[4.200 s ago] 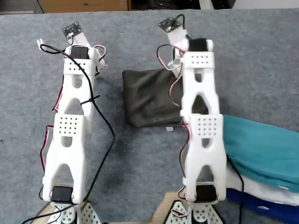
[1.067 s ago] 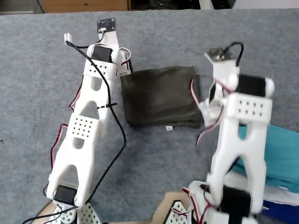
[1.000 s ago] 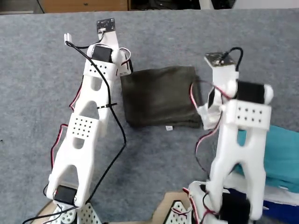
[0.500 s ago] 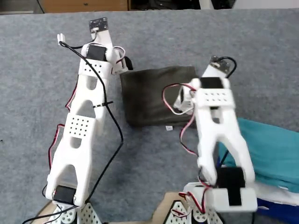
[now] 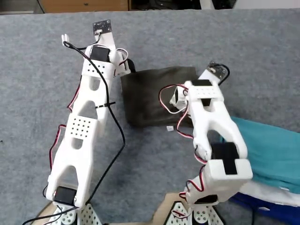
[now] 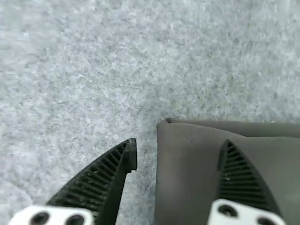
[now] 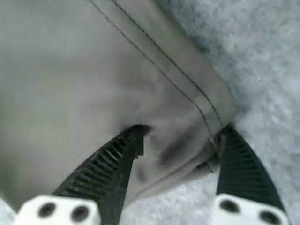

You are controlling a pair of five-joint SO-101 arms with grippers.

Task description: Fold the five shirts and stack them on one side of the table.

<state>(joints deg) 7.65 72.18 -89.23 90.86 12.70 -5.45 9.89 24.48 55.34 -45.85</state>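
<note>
High view puts the folded shirt [image 5: 150, 96], dark olive, flat near the middle of the table [image 5: 262, 56], with an arm at each side of it. The left gripper [image 6: 180, 150] sits at the shirt's far left corner with its jaws apart. One finger hangs over the cloth and the other over bare table, so the shirt's left edge runs between them. The right gripper [image 7: 183, 133] is at the shirt's right edge, close to a hemmed corner, also spread wide. One finger dents the fabric and the other stands just off the hem. Neither one has closed on anything yet.

Straddling opposite edges like this looks like a setup for pinching both sides at once, so the folded bundle can be lifted or slid without falling open.

At the table's near right corner lie a teal shirt [image 5: 276, 154], a white shirt [image 5: 276, 194] and a blue shirt [image 5: 262, 206], neatly folded and stacked. That suggests the task is well along, with most of the folding done.
</note>
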